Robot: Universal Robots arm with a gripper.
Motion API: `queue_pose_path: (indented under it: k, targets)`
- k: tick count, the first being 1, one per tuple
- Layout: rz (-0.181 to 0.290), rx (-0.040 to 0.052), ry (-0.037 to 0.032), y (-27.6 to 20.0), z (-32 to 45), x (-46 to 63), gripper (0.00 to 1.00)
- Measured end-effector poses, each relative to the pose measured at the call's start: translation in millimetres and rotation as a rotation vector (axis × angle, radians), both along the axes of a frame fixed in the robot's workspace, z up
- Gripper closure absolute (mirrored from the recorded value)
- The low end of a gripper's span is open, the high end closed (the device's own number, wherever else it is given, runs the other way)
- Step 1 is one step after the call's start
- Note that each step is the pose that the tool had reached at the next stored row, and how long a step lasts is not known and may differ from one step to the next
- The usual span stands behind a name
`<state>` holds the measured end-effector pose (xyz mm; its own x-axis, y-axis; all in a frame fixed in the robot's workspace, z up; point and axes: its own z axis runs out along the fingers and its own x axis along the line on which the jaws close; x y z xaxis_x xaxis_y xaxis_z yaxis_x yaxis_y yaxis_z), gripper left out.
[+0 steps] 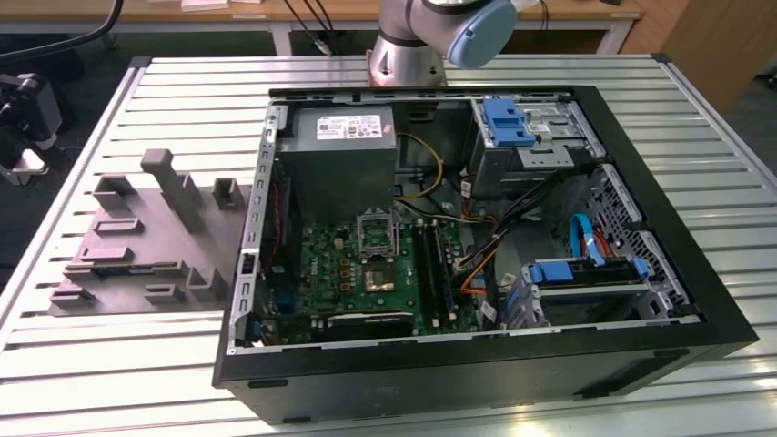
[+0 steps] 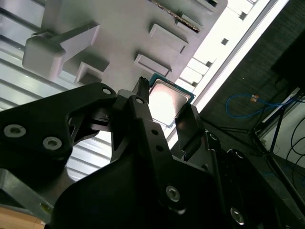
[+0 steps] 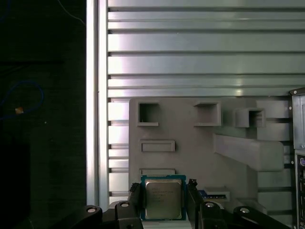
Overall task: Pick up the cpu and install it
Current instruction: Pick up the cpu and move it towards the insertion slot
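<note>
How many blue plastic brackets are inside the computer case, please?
2: one blue bracket higher in the exterior view, the other lower, rightward; others may be hidden.

cpu [image 3: 163, 199] lid is glossy silvery metal with a thin duller rim, claw [image 2: 166, 99] matt black with bare metal screw heads, surface [image 3: 190, 62] ribbed brushed aluminium with a sheen, parts tray [image 3: 190, 143] smooth matt grey plastic, computer case [image 1: 486, 373] matt black shell over bare grey sheet metal.
</note>
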<state>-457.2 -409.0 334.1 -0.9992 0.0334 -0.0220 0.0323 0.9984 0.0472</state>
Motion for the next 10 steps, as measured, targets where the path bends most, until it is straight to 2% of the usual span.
queue_pose_path:
  k: [10]
  targets:
    - [0.0, 0.0, 0.0001, 0.0, 3.7, 0.0, 0.53]
